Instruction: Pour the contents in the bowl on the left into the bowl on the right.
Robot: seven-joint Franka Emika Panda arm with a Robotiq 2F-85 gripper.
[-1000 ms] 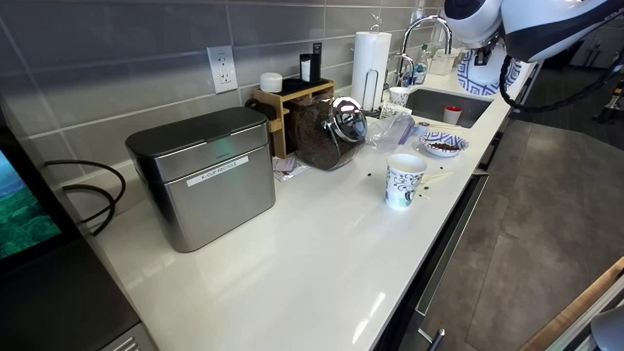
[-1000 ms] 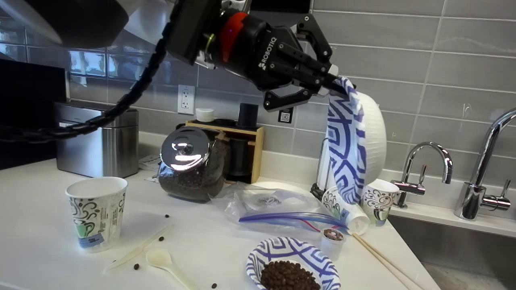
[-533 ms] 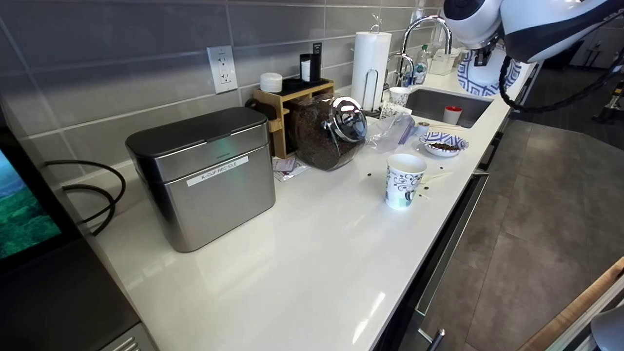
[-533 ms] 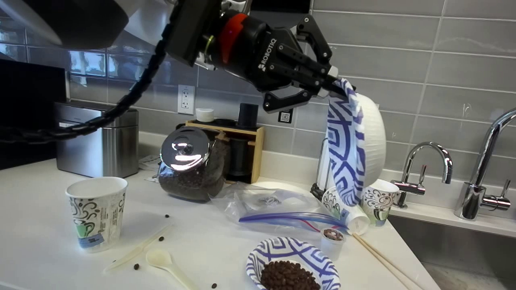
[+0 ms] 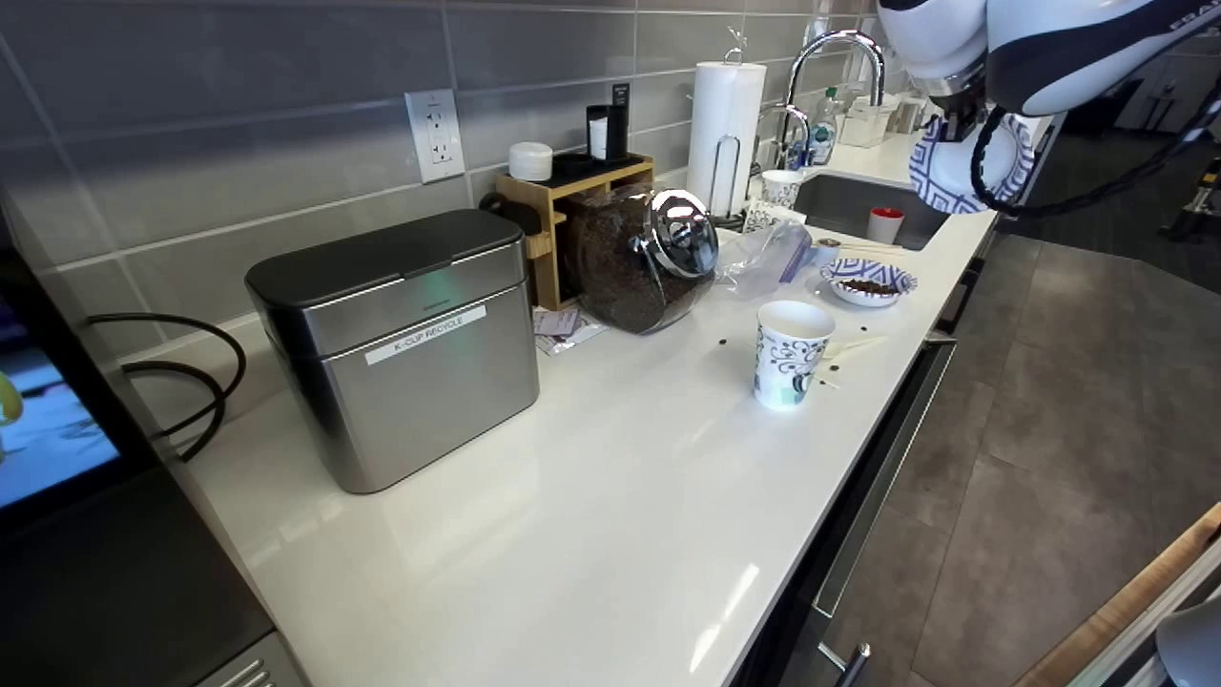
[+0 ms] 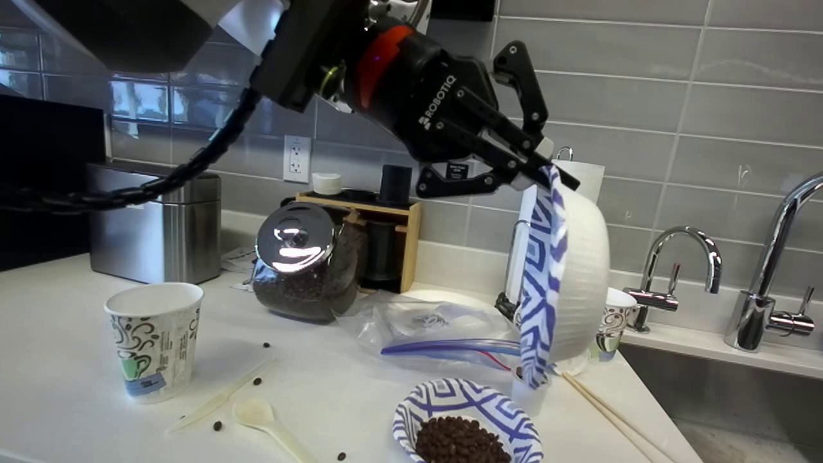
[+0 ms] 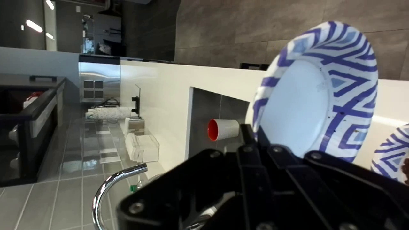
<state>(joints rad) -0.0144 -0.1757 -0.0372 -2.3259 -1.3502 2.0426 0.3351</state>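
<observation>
1. Wrist view: the gripper (image 7: 254,131) pinches the rim of the held bowl (image 7: 297,105) between its two fingertips; the pale base and blue-patterned inner wall face the camera, with a few dark specks on the pattern.
2. In an exterior view, the held bowl hangs on edge above the white counter (image 6: 58,360), nearly vertical, its patterned opening toward picture left and its ribbed white outside toward picture right.
3. The resting bowl (image 6: 443,392) sits upright on the counter, with brown beans (image 6: 460,440) gathered in its base; the lower picture edge crops it.
4. In an exterior view, the two bowls are apart, with part of the sink (image 5: 835,200) showing between them; a red-lined cup (image 7: 225,129) stands in the sink.
5. Near the resting bowl: a small tub (image 6: 528,393), partly hidden by the held bowl; a clear plastic bag (image 6: 418,321); and wooden chopsticks (image 6: 588,393).
6. Elsewhere on the counter: an upright paper cup (image 6: 154,347), a pale spoon (image 6: 254,411), loose dark beans (image 6: 218,426), a tilted glass jar (image 6: 321,283) with a metal lid, and a steel bin (image 5: 429,391) labelled "K-CUP RECYCLE".
</observation>
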